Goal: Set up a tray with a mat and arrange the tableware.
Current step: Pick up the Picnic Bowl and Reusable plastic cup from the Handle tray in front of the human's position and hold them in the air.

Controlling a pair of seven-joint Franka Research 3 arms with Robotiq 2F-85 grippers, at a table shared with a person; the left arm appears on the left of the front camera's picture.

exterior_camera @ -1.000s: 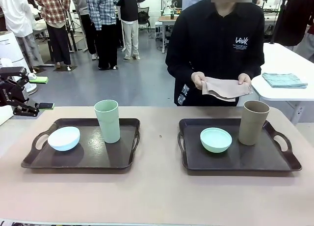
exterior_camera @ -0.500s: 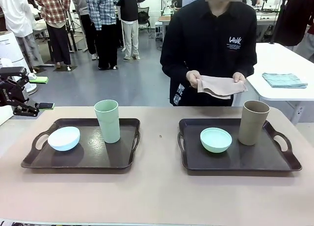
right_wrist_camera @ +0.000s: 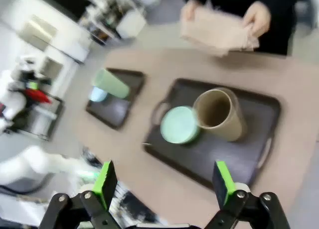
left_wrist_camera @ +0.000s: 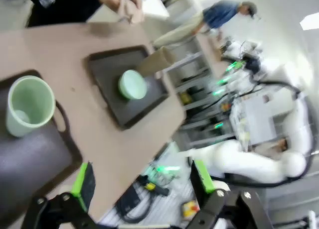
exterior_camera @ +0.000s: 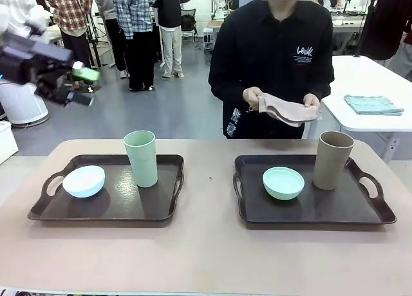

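The folded beige cloth mat (exterior_camera: pixel 288 109) is held in both hands of the person (exterior_camera: pixel 270 51) at the far side of the bench (exterior_camera: pixel 206 257), to the right of the middle. No mat is laid yet. The tableware stands directly on 2 trays: the pale blue small bowl (exterior_camera: pixel 84 181) and the tall light green cup (exterior_camera: pixel 141 157) on the left dark brown plastic tray (exterior_camera: pixel 116 215), the mint green small bowl (exterior_camera: pixel 283 183) and the tall brown-tan cup (exterior_camera: pixel 333 159) on the right dark brown plastic tray (exterior_camera: pixel 315 220).

The right pincer (right_wrist_camera: pixel 164 180) hangs high off to the right of the right tray, wide open and empty. The mat lies straight ahead of it, beyond the tray, with its long side across the line of the fingers. The left pincer (left_wrist_camera: pixel 141 178) is raised at the left side of the bench, also wide open with nothing in it, well apart from the mat. The right arm is therefore judged the nearer one for taking the mat.

Both wrist views are smeared, so the folds of the mat cannot be made out, and its ends are covered by the hands.
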